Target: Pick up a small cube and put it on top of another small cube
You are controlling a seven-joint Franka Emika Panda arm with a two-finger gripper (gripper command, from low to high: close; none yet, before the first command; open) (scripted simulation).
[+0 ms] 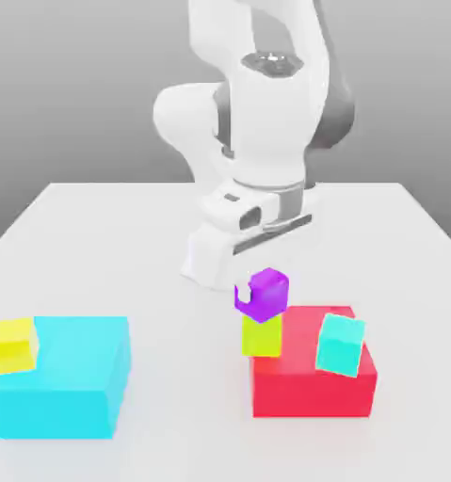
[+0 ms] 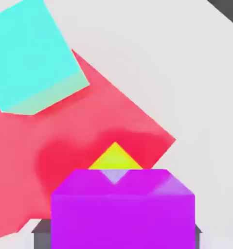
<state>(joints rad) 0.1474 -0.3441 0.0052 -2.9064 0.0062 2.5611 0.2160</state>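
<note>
I find the purple cube (image 1: 265,292) resting on the lime cube (image 1: 262,336), which stands on the red block (image 1: 314,377), toward its near edge. I cannot tell whether the end effector is spread or pinching. Risk: the purple cube sits twisted and overhanging; any brush on withdrawal could topple it.

big cyan block (image 1: 64,377) – on white desk (image 1: 417,282), exterior view's left | small yellow cube (image 1: 12,345) – touching cyan block's upper left corner | big red block (image 1: 314,381) – exterior view's right | small teal cube (image 1: 341,344) – tilted, on red block
</note>
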